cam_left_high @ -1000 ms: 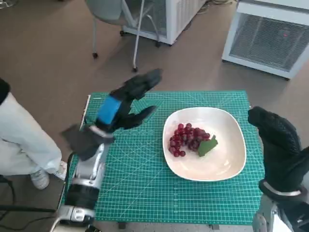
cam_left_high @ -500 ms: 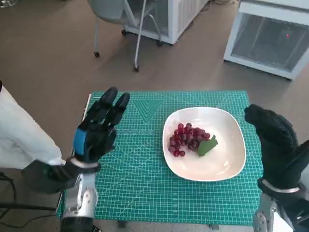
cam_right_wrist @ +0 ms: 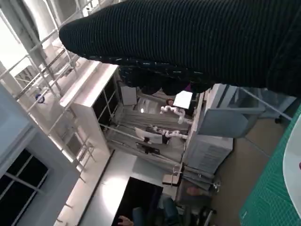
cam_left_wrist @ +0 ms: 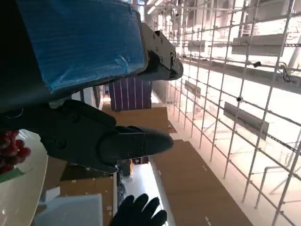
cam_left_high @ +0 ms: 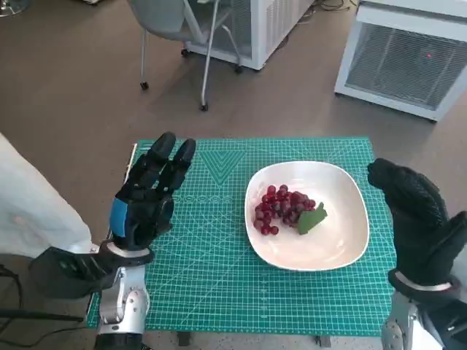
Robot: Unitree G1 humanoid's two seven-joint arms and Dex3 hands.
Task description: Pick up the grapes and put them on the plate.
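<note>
A bunch of dark red grapes [cam_left_high: 282,209] with a green leaf [cam_left_high: 312,219] lies inside the white plate [cam_left_high: 343,248] on the green cutting mat [cam_left_high: 211,277]. My left hand [cam_left_high: 146,197], black with blue tape, is raised over the mat's left side with its fingers extended and holds nothing. My right hand [cam_left_high: 416,219] in the black glove hovers at the mat's right edge, beside the plate, and holds nothing. The left wrist view catches a few grapes [cam_left_wrist: 9,150] and the plate's rim [cam_left_wrist: 23,197], plus the right hand [cam_left_wrist: 138,214] in the distance.
A chair [cam_left_high: 182,29] and white cabinets [cam_left_high: 405,55] stand on the floor beyond the table. A person's pale trouser leg [cam_left_high: 33,211] is close to the table's left side.
My left hand drew back from the plate toward the mat's left side and turned its fingers upward, then stayed nearly still. The grapes stay on the plate. The right hand barely moved.
</note>
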